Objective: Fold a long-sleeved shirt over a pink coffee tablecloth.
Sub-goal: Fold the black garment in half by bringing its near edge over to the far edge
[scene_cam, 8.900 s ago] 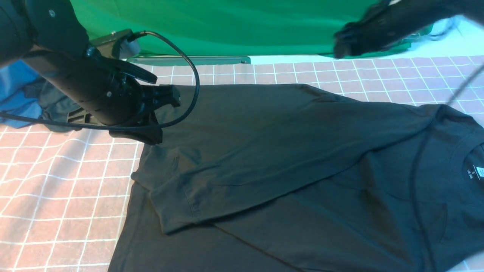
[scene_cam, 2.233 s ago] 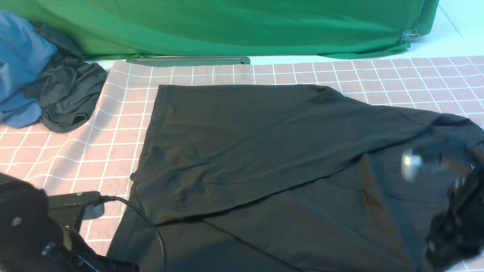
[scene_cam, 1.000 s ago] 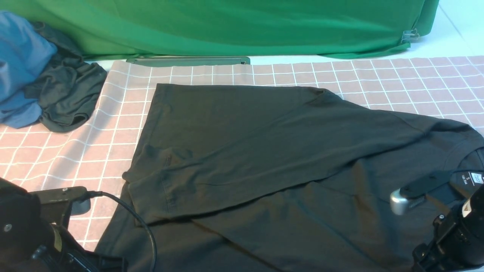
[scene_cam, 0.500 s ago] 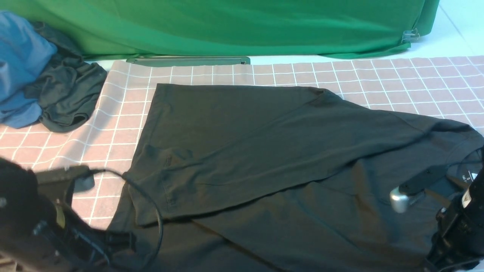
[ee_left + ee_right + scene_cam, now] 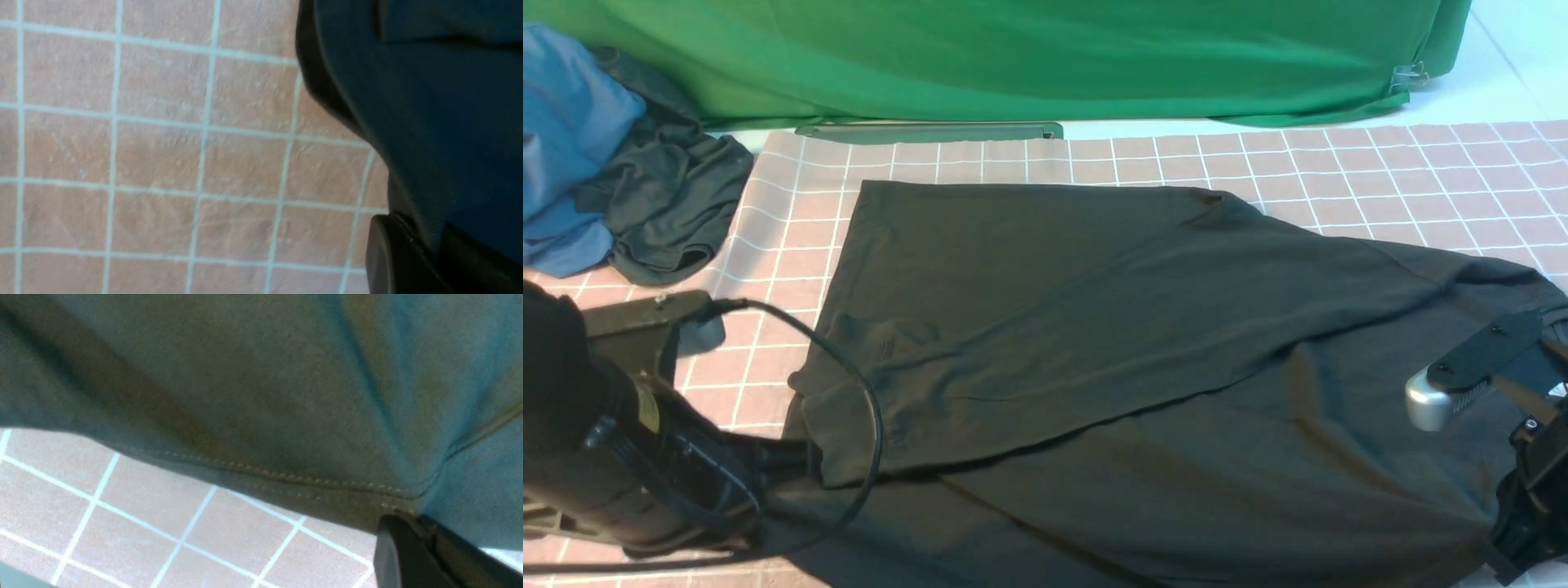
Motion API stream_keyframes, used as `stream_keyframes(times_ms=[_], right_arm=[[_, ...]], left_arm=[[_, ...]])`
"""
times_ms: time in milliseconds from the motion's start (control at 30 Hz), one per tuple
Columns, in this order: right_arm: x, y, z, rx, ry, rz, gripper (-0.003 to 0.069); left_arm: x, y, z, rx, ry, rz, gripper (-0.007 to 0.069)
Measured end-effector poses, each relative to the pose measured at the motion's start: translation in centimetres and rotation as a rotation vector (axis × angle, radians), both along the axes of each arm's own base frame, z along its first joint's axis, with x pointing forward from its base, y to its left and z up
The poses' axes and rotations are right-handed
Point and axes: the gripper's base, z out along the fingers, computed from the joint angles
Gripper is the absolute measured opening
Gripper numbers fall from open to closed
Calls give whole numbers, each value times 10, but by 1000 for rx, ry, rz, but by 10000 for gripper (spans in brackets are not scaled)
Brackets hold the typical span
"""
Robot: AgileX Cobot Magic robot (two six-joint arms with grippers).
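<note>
The long-sleeved shirt (image 5: pixel 1094 327) lies black and spread across the pink coffee tablecloth (image 5: pixel 768 237), with one sleeve folded slantwise over its body. At the near left, my left gripper (image 5: pixel 805 461) is shut on the shirt's hem corner. In the left wrist view the fabric (image 5: pixel 429 143) runs down between the dark fingers (image 5: pixel 392 261) of the left gripper (image 5: pixel 437 245). At the near right, my right gripper (image 5: pixel 1523 523) is shut on the shirt's edge. In the right wrist view the stitched hem (image 5: pixel 286 477) ends pinched in the right gripper (image 5: pixel 425 528), above the grid cloth (image 5: pixel 163 506).
A blue garment (image 5: pixel 564 147) and a smaller dark grey garment (image 5: pixel 670 204) lie piled at the far left. A green cloth (image 5: pixel 1013 57) hangs along the back, with a dark bar (image 5: pixel 931 131) at its foot. The tablecloth's far right (image 5: pixel 1462 180) is bare.
My right gripper has shut on the shirt's near right edge and shifted right and downward. The left arm has moved down and toward the near edge, and now holds the hem corner.
</note>
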Motion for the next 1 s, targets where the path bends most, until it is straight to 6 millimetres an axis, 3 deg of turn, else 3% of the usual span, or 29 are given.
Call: stream_keyframes(times_ms=[200, 333, 433, 567, 667, 733, 767, 800, 933, 1000], right_arm=[[10, 1, 10, 9, -57, -19, 36], [33, -3, 32, 35, -157, -73, 36], [65, -12, 41, 39, -173, -128, 36], [99, -16, 30, 25, -121, -153, 36], [133, -15, 11, 14, -64, -160, 36], [146, -14, 4, 11, -49, -158, 36], [160, -13, -10, 5, -18, -157, 38], [160, -13, -9, 6, -22, -157, 39], [177, -9, -21, -6, 38, -147, 118], [178, -4, -11, -10, 51, -122, 243]], left_arm=[[21, 4, 25, -69, -122, 101, 31], [47, 11, 35, -120, -148, 161, 31], [84, 20, 32, -160, -143, 196, 31], [120, 24, 24, -178, -141, 221, 31], [150, 27, 14, -178, -121, 237, 31], [161, 27, 5, -175, -97, 241, 31], [172, 27, -2, -171, -79, 239, 31], [173, 27, -4, -170, -74, 240, 31], [186, 26, -18, -156, -21, 221, 31], [186, 26, -20, -148, -9, 205, 31]])
